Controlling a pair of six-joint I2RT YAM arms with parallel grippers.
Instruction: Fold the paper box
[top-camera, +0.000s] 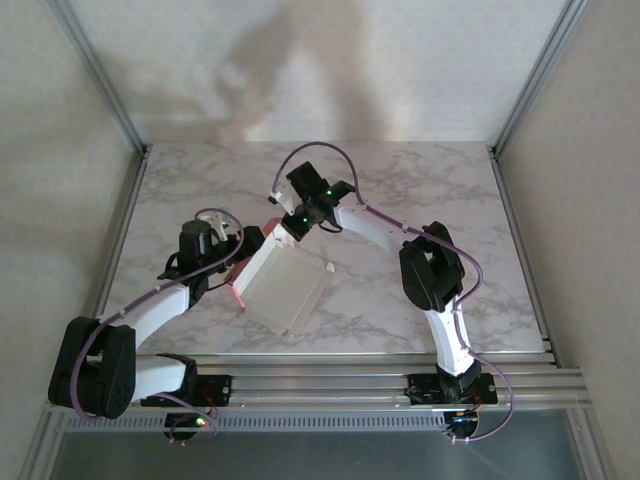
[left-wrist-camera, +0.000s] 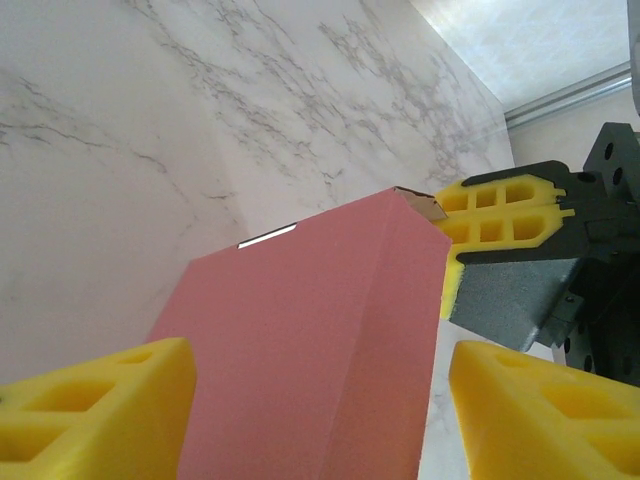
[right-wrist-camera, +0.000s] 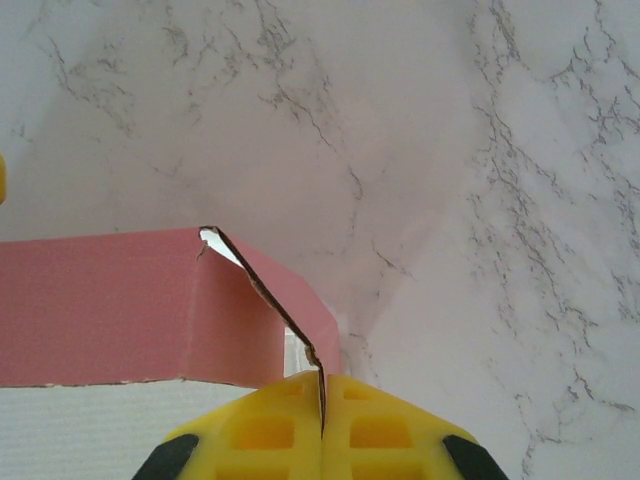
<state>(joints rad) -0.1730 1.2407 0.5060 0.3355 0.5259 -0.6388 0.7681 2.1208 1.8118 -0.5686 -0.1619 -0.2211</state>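
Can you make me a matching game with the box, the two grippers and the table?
1. box
2. left gripper
3. right gripper
4. table

A. marbled white
B. pinching a card edge
C. pink and white
D. open, box between its fingers

Pairs: 1-C, 2-D, 3-B, 4-A

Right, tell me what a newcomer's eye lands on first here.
The paper box, white face up with pink walls, sits in the middle of the marble table with both arms reaching to its far-left edge. The right gripper pinches a pink flap's edge between yellow fingers. The left gripper straddles a pink wall, fingers apart.
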